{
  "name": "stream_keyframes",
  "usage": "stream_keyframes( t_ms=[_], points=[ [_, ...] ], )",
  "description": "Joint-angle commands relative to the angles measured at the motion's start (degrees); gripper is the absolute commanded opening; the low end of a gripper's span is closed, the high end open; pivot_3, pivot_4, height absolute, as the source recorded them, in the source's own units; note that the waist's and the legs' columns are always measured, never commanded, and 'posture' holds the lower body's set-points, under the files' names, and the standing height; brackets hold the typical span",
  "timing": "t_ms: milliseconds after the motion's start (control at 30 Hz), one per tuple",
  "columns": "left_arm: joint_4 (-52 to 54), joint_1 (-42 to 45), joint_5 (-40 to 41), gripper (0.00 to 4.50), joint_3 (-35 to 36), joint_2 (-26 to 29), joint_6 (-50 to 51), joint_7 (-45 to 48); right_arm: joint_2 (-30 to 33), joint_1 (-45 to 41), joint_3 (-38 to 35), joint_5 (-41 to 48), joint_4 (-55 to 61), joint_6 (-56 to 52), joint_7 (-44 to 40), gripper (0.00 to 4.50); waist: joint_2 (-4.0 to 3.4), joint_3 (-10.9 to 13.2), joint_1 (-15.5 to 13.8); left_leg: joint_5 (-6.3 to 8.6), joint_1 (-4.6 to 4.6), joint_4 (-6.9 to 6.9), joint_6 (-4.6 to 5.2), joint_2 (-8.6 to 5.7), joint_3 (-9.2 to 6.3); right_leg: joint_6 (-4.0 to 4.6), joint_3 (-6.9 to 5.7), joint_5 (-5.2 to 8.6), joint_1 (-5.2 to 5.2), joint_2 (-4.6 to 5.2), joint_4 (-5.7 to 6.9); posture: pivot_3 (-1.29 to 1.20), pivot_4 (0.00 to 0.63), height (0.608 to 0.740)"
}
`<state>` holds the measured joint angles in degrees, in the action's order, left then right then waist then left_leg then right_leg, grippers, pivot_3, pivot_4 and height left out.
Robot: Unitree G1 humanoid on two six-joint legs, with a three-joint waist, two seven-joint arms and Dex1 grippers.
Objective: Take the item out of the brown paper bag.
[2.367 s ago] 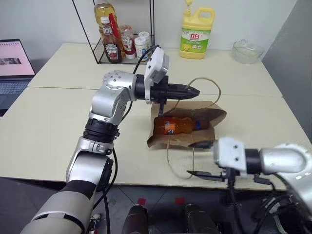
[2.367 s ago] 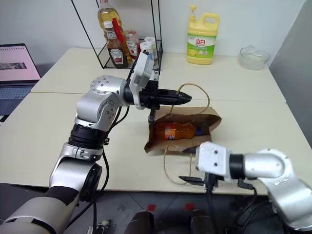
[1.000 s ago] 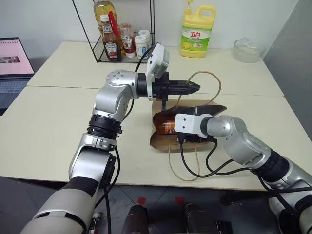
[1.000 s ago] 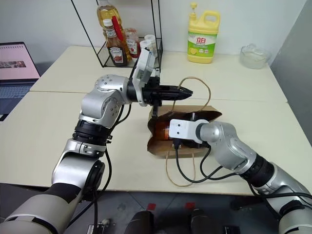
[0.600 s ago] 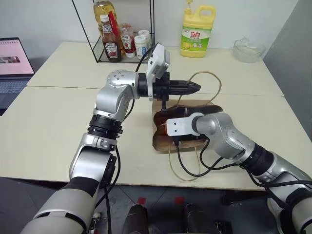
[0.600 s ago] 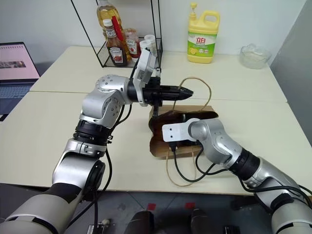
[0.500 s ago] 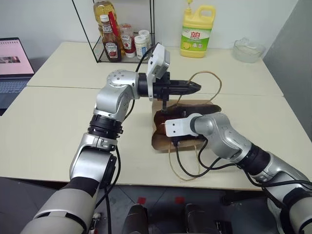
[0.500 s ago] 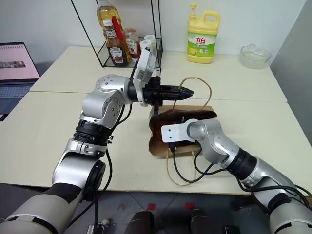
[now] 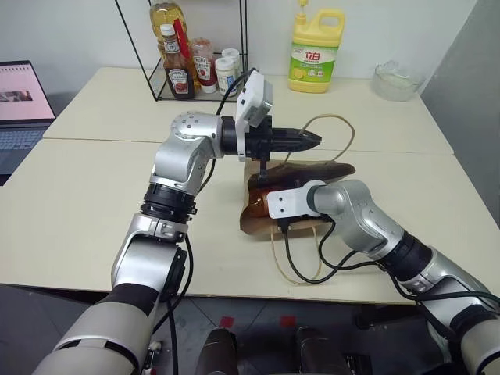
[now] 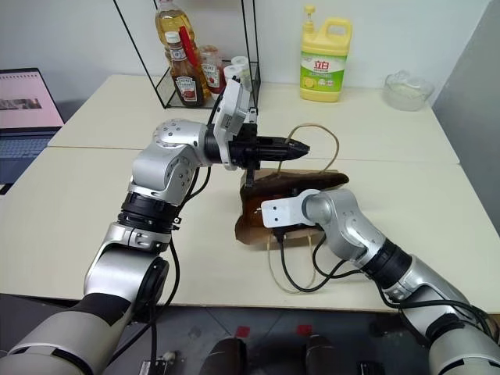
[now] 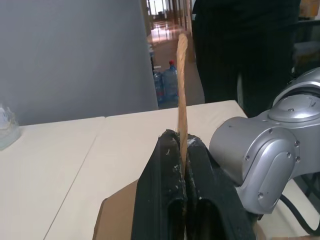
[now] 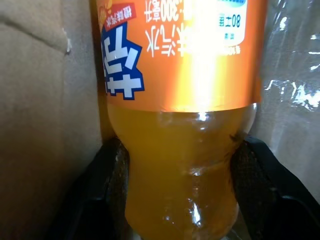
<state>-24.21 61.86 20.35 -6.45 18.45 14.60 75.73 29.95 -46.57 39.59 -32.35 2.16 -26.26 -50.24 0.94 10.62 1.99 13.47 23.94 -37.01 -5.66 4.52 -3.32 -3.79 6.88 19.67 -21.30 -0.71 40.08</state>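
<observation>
The brown paper bag (image 9: 322, 169) stands on the table, mouth up. My left gripper (image 11: 181, 137) is shut on one tan cord handle (image 9: 334, 119) and holds it up above the bag. The other handle (image 9: 274, 248) trails over the table's front. My right gripper (image 12: 180, 167) is inside the bag's mouth. Its black fingers (image 12: 111, 172) press against both sides of the item (image 12: 180, 125), an orange drink bottle with an orange-blue label. In the eye views the right wrist (image 9: 286, 202) covers the bag's mouth.
At the back stand a wire rack with ketchup bottles (image 9: 179, 76), a yellow detergent jug (image 9: 316, 51) and a glass bowl (image 9: 397, 80). A laptop (image 9: 22, 103) sits at the far left. A person in dark clothes (image 11: 245, 45) stands beyond the table.
My right arm came from the table's front edge into the bag's mouth and its fingers closed in on the bottle. The left gripper kept still on the handle.
</observation>
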Motion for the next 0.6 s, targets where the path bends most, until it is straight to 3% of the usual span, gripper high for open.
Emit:
stream_keyframes(
  t_ms=[33, 600],
  points=[
    [-0.3, 1.4, -0.1, 0.0, 0.8, 0.4, -1.5, -0.1, 1.3, 1.0, -4.2, 1.6, 4.4, 2.0, -1.5, 2.5, 0.0, 0.0, 0.0, 0.0, 0.0, 0.0, 0.0, 0.0, 0.0, 0.0, 0.0, 0.0, 0.0, 0.0, 0.0, 0.0, 0.15, 0.74],
    [-4.2, 3.0, -1.5, 0.0, 1.1, 0.1, -4.4, -0.8, 3.4, 4.7, -12.1, 5.6, 12.9, 3.3, -5.1, 2.46, -0.02, 0.0, -0.1, 0.0, 0.06, 0.03, 0.01, -0.01, 0.02, 0.0, 0.01, 0.0, -0.05, 0.01, -0.04, 0.0, 0.15, 0.74]
  ],
)
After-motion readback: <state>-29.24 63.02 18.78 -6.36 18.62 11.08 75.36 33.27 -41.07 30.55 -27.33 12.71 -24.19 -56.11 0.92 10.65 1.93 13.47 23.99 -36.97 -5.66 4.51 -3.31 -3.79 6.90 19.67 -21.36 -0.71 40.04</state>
